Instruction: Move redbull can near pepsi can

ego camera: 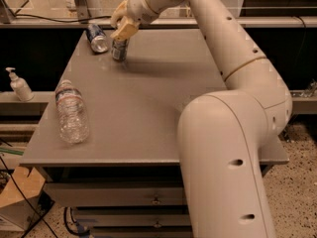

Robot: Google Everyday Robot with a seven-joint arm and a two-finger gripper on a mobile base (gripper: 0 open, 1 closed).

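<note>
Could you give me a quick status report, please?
Gripper at far end of table, jaws opening around redbull can. Can upright, close beside pepsi can, which lies on its side. Nothing between them.

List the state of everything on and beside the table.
redbull can: upright, being released.
hand: opening around the redbull can, at the table's far end.
pepsi can: on its side, apart from the redbull can.
water bottle: on its side.
soap dispenser: upright.
</note>
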